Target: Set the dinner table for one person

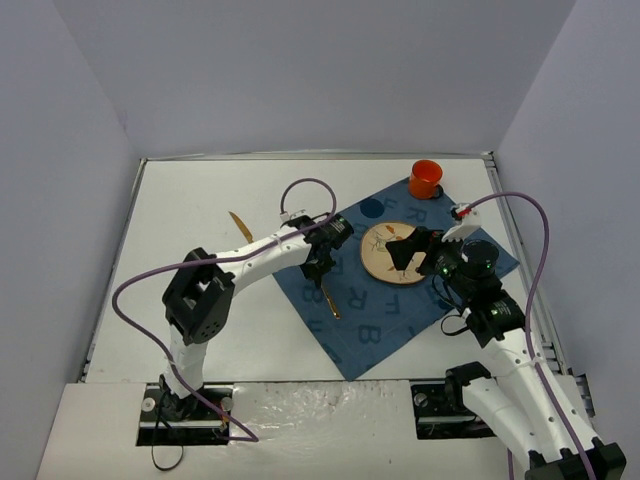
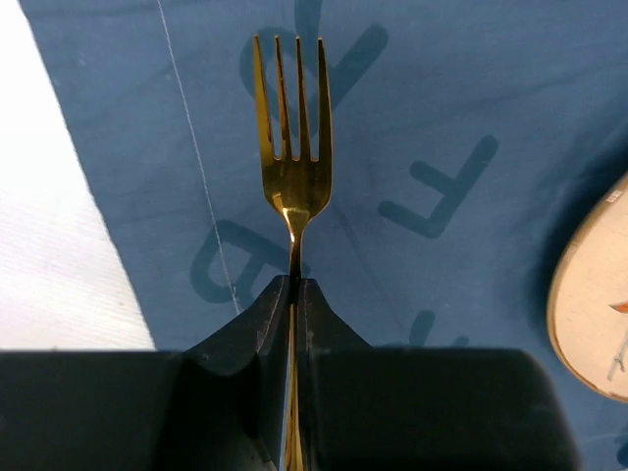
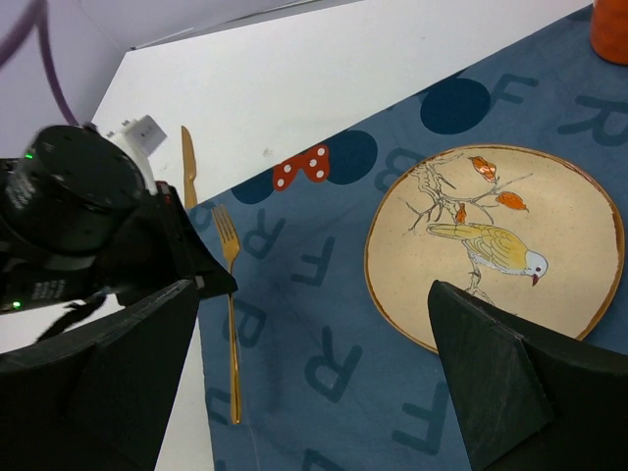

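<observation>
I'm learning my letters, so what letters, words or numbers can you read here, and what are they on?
"F": darker blue print on the blue rectangular cloth, repeated.
"R": same cloth, repeated.
"B": same cloth, repeated.
Nothing to read on the round tan bird-painted plate, the orange cup or the gold metal fork.

Blue letter-printed cloth (image 1: pixel 380 310) bearing a bird-painted plate (image 3: pixel 412 255), with an orange cup (image 1: pixel 425 178) at its far corner, a gold fork (image 2: pixel 292 186) over its left part, and a gold knife (image 1: pixel 240 224) apart to the left.
</observation>
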`<control>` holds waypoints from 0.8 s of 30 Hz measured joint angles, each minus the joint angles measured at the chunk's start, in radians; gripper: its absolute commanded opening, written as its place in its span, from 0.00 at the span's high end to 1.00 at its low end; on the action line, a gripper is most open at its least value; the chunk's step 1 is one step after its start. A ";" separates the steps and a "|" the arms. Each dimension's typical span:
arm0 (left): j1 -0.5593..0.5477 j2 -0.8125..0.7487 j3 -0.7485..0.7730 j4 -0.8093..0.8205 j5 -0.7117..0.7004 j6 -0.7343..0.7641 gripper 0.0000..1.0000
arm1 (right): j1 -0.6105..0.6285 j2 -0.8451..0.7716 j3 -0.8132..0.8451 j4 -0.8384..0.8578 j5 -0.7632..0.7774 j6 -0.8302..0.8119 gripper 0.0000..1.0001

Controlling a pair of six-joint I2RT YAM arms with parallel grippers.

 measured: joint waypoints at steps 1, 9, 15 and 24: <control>-0.007 0.015 0.000 0.001 0.000 -0.013 1.00 | 0.000 -0.006 -0.003 -0.003 0.000 0.000 0.00; -0.050 0.082 0.001 0.027 0.003 -0.095 1.00 | 0.000 -0.031 -0.012 -0.010 0.000 -0.001 0.00; -0.061 0.083 -0.008 0.062 0.014 -0.142 1.00 | 0.000 -0.033 -0.020 -0.013 0.000 -0.001 0.00; -0.061 0.083 -0.044 0.091 0.022 -0.195 0.98 | 0.000 -0.033 -0.022 -0.014 0.000 -0.005 0.00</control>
